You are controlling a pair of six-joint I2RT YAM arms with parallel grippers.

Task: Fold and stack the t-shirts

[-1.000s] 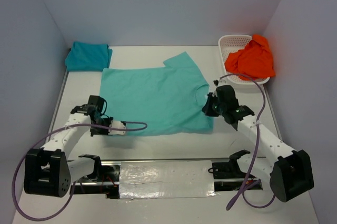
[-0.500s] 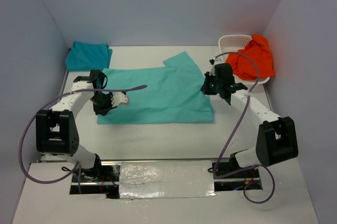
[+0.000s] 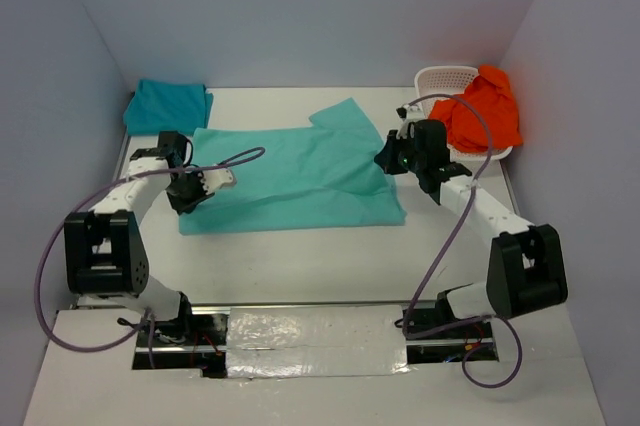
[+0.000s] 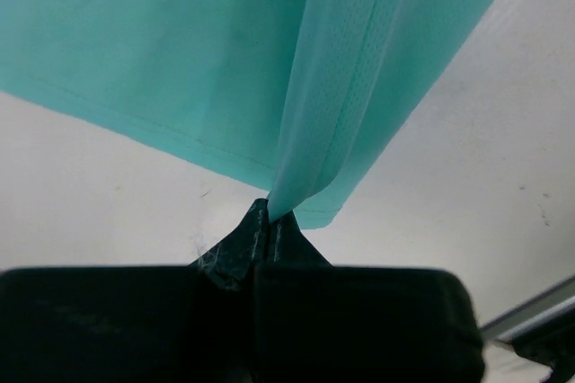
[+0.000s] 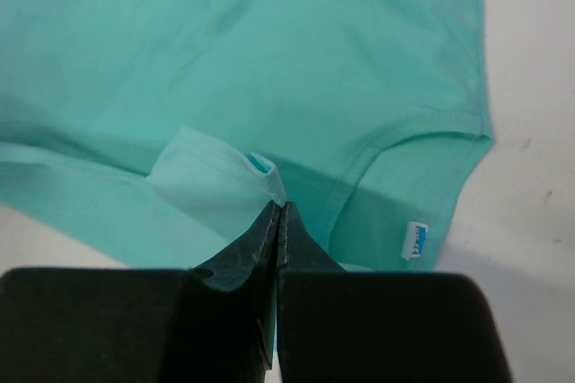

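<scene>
Shirt in mint-aqua [image 3: 300, 178] lay mid-table [image 3: 300, 266]. You had your left gripper [image 4: 269, 212] clenched on its left edge, your right gripper [image 5: 277, 209] on its right. Teal shirt [image 3: 168, 106] lay folded far-left; orange shirt [image 3: 485, 111] draped the basket [image 3: 440, 76].

Plain mint-aqua shirt [image 3: 300, 178], teal shirt [image 3: 168, 106], bright orange shirt [image 3: 486, 116] (white mesh basket [image 3: 440, 73]).

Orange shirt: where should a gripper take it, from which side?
Probably pinch a raised fold atop the orange shirt, coming straight down. It lies crumpled in the basket, spilling over the rim, so no flat hem shows and the walls block a sideways approach.
</scene>
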